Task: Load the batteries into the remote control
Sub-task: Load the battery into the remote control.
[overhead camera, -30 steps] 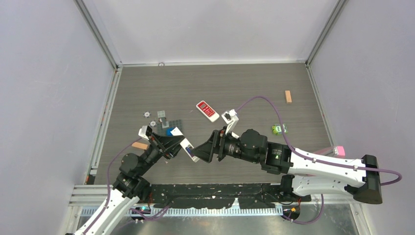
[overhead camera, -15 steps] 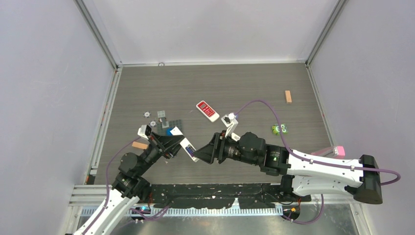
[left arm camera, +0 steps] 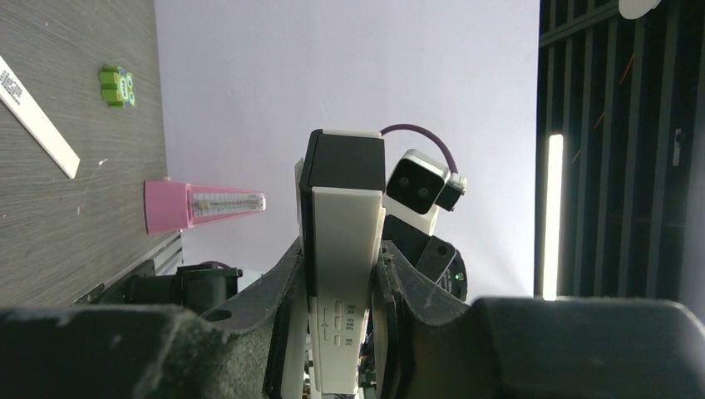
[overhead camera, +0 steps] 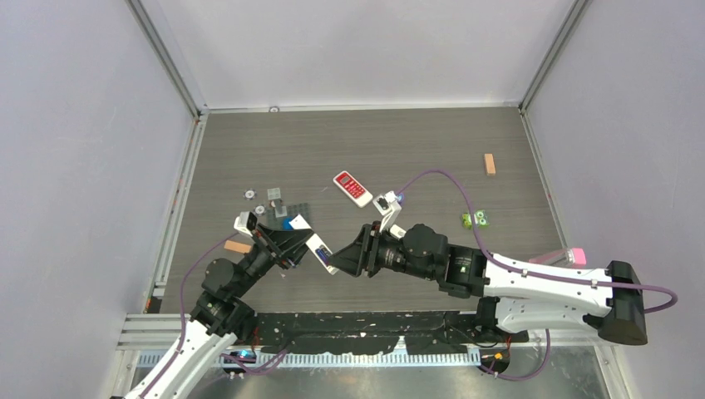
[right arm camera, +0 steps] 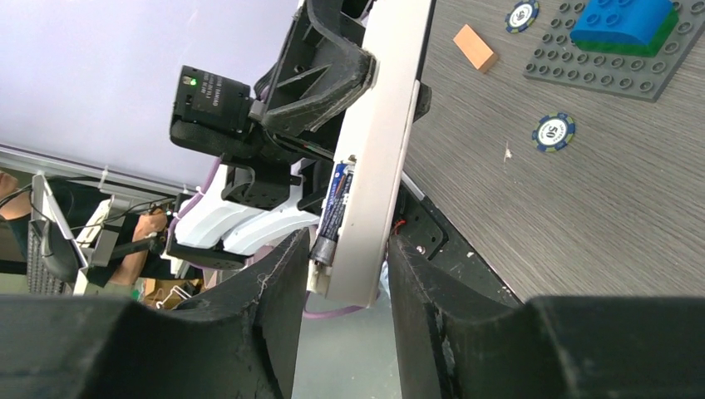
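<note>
Grey wood-grain tabletop fills the middle of your overhead view. At lower centre your left gripper clamps the long white bar-shaped remote control with the black end, held above the surface. Your right gripper straddles its free end, where a slim blue-purple cylindrical battery sits in the open compartment. You cannot tell whether those jaws press on anything.

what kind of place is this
Likely a robot lab test cell: a table walled by plain panels, two arms bolted at its edge, scattered props like a poker chip and toy bricks.
</note>
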`<state>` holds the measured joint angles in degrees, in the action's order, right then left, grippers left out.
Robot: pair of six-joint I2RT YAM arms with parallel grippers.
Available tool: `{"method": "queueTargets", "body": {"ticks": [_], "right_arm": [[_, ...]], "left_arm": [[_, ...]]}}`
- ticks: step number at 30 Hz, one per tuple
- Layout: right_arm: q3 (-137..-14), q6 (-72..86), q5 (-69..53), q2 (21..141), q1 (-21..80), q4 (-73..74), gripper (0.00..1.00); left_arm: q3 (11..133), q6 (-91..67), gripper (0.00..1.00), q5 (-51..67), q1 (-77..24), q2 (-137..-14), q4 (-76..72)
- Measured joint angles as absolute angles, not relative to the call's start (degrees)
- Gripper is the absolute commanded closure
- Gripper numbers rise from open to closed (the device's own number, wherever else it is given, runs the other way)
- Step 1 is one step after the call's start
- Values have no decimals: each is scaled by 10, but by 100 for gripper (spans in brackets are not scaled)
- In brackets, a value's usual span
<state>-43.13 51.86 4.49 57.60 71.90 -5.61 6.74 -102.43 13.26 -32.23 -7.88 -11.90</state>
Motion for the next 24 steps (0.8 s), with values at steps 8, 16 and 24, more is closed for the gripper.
{"method": "queueTargets", "body": {"ticks": [8, 16, 24], "right_arm": [[-439, 524, 40, 601, 719, -55, 63], [-446, 529, 37, 607, 718, -51, 33], [-447, 530, 14, 610, 708, -57, 20]], "left_arm": [[72, -1013, 100, 137, -322, -86, -119], [72, -1009, 100, 137, -321, -86, -121], [72, -1007, 100, 141, -321, -78, -120]]}}
